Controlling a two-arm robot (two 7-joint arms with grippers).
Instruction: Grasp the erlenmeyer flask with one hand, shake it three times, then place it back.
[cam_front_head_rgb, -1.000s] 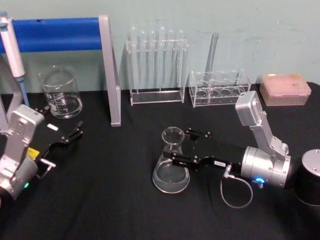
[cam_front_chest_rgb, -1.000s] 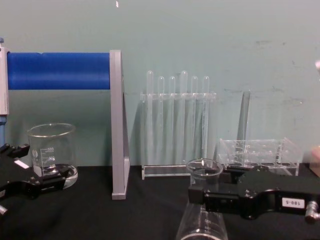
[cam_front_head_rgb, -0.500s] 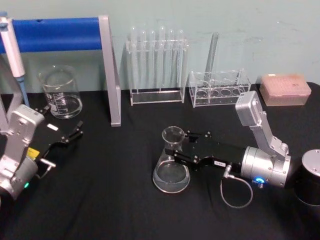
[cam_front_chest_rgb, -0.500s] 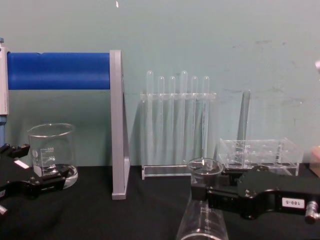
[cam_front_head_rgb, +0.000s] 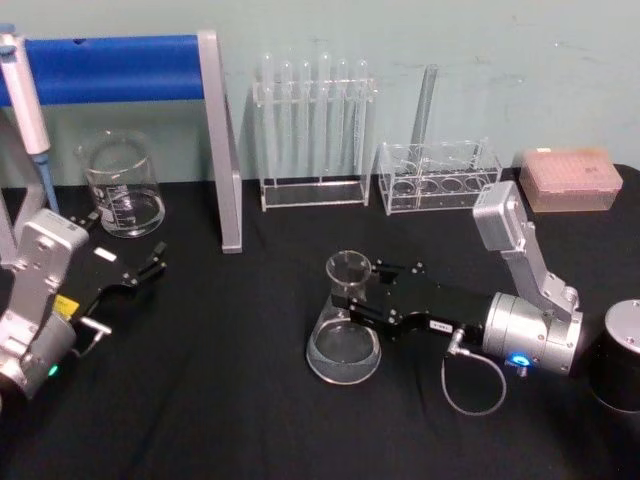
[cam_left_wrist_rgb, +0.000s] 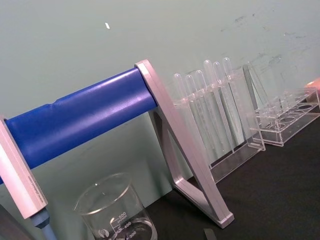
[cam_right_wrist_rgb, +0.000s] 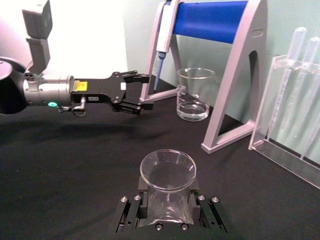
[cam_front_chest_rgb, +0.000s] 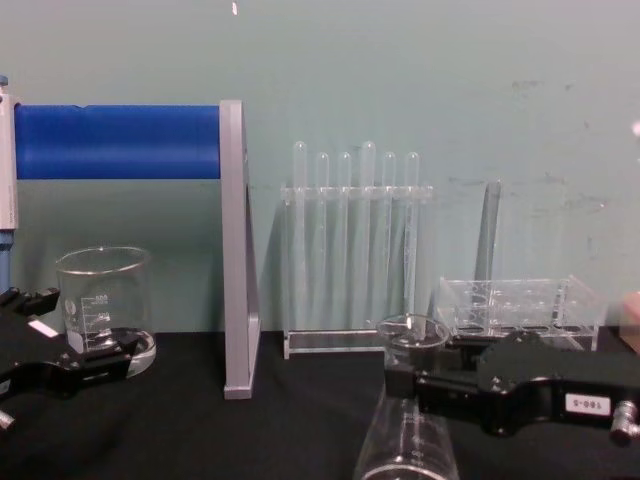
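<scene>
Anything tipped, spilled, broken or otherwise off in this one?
Nothing stands out. The clear glass conical flask stands upright, its neck in the right gripper; the left gripper rests open near the upright glass beaker; test tubes sit straight in their rack; black tabletop looks dry.

**Two black grippers, silver wrists**

Both arms I'm driving end in silver cylindrical wrists with a grey boxy link behind. The right gripper is flat black with slim fingers, small screws on top and a white label — its digits look like 180-5. A thin grey cable loops under that wrist, beside a blue light. The left gripper is black too — yellow sticker, blank white patch, green light.
</scene>
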